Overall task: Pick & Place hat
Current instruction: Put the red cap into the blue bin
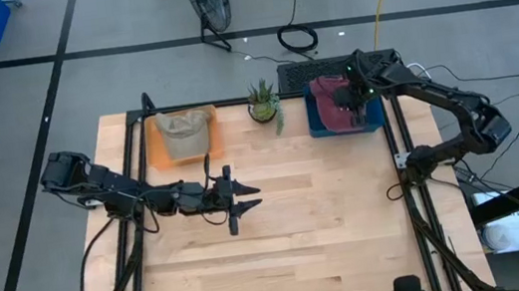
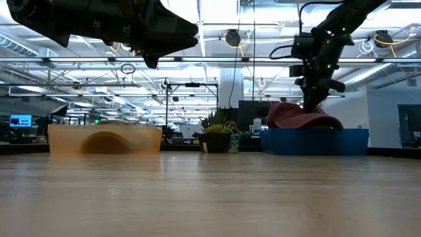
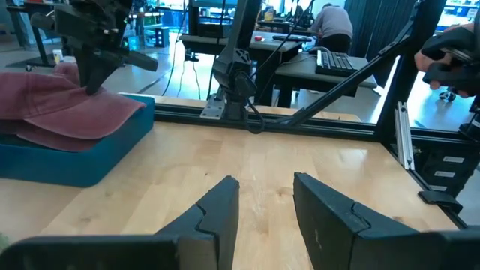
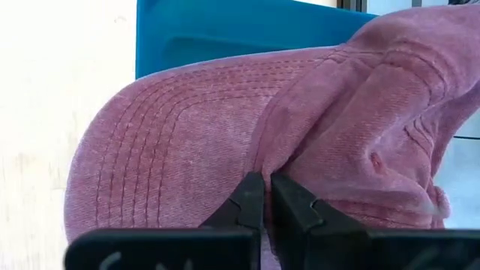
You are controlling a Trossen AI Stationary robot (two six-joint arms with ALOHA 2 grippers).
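Resting in a blue tray (image 1: 320,122) at the far right corner of the wooden table (image 1: 321,228): one maroon hat (image 1: 328,91), its stitched brim and crumpled crown filling the right wrist view, brim lying over the tray's rim. Right gripper (image 1: 346,100): positioned directly over the hat, fingers down at the fabric where brim meets crown, jaws together with only a thin slit between them; whether cloth is pinched in that slit cannot be told. In the low view the same gripper (image 2: 310,99) descends from above onto the hat (image 2: 302,118), which mounds above the tray (image 2: 314,141). Left gripper (image 1: 233,201): held above the table's left half, toward its middle, jaws apart and holding nothing; its wrist view looks between its two dark fingers (image 3: 217,217) across bare wood to the hat (image 3: 64,112) and tray (image 3: 82,154). Orange tray (image 1: 153,149): at the far left corner, holding a tan hat (image 1: 183,130). Small potted plant (image 1: 264,103): at the far edge, between the two trays. Person (image 3: 330,22): seated at a desk in the room beyond the table, back turned.
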